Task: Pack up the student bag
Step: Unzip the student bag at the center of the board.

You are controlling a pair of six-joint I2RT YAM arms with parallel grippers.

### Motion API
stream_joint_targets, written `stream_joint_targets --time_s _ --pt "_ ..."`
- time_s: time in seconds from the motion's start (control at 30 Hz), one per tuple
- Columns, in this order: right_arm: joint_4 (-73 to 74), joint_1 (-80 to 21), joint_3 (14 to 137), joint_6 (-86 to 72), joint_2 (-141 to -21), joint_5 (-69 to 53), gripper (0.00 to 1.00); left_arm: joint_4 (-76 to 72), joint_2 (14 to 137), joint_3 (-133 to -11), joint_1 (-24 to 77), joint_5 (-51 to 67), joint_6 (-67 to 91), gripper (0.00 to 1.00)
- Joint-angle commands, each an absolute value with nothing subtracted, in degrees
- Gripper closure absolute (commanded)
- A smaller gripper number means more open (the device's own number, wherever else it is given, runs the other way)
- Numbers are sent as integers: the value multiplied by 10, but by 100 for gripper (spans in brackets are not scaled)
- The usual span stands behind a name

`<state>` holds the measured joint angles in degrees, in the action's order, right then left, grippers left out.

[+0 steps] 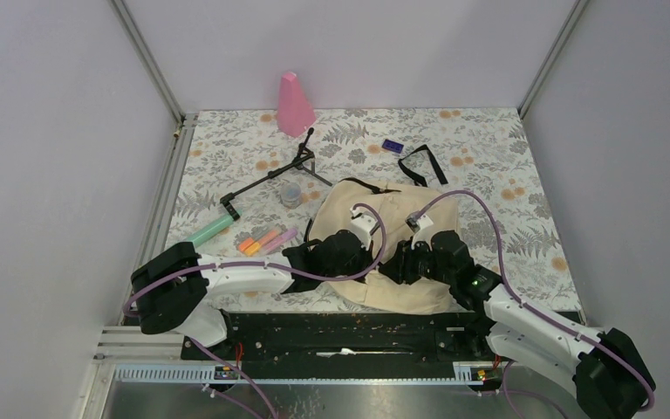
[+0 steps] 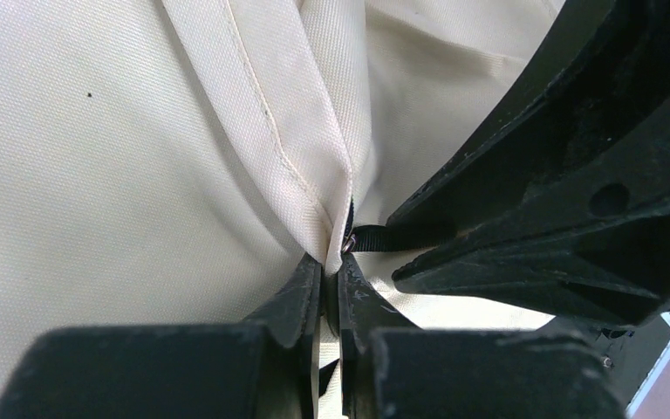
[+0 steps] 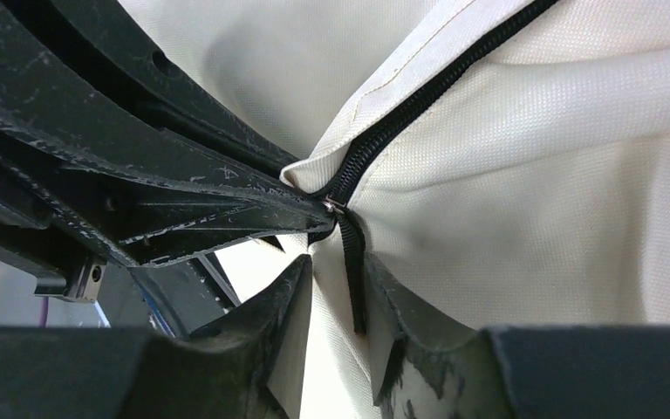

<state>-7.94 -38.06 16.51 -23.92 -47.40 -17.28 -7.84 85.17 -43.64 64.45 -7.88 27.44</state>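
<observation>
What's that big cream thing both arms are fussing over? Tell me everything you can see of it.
It is the student bag, a soft cream woven-cloth backpack lying slumped and creased on the flowery table, toward the arms' end. A black zipper runs along a stitched seam, with a black pull tab attached to its slider. The left claw pinches a fold of cloth beside that slider; the right claw straddles the tab, jaws apart.

One surface [image 1: 488, 175] carries one student bag [image 1: 410, 297], one pink cone [image 1: 294, 105], one black tripod [image 1: 270, 177], one small purple box [image 1: 392, 146], one black strap loop [image 1: 436, 164], one small grey pot [image 1: 291, 194] and one mint-green tube [image 1: 209, 230]. The bright markers [image 1: 264, 241] lie bunched, three or four, too close together to count surely. There are two arms, a left arm [image 1: 227, 278] and a right arm [image 1: 532, 327].
</observation>
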Motion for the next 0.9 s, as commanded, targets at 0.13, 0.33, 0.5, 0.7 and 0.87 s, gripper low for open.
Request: stream_joint_targets --time_s 0.13,0.33,0.5,0.7,0.87 --pt "-88 -379 169 -260 -497 -194 93 -135 826 -430 642 -69 273 100" --pt "-85 -379 179 -289 -440 -113 100 -129 819 -416 642 -78 276 89" --pt "-108 -379 181 -286 -398 -53 100 -126 822 -410 642 -71 270 87" --pt "-115 -379 226 -294 -448 -6 100 -126 826 -407 642 -65 266 97" --pt "-148 -379 242 -314 -464 46 100 -128 826 -400 642 -59 270 100"
